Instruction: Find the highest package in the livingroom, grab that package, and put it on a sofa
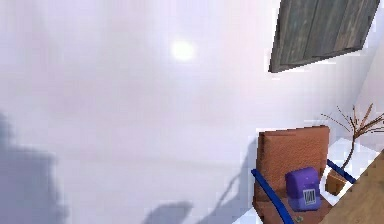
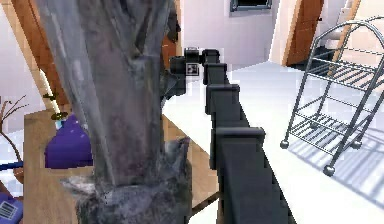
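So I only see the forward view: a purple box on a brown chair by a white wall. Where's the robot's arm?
Observer: In the arm side view, the arm reaches out as a dark square bar.
Operator: Is anything near it?
Observer: A tall grey trunk-like sculpture stands just left of it in the picture.
Operator: And on the other side?
Observer: A wire rack on wheels stands there.
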You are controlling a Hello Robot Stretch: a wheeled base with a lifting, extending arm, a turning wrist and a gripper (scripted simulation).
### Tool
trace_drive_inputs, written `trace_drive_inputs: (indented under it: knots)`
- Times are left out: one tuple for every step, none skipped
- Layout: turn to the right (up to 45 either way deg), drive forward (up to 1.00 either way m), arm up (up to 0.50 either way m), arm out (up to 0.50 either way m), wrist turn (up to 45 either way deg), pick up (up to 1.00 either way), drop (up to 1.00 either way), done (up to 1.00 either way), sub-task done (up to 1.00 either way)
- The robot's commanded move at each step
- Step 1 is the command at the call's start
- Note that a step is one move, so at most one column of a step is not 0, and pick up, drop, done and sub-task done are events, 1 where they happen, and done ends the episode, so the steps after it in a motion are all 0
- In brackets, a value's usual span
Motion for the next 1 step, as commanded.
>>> trace_drive_inputs:
  knots:
    - [0.0,0.00,0.00,-0.40,0.0,0.00,0.00,0.00,0.00]
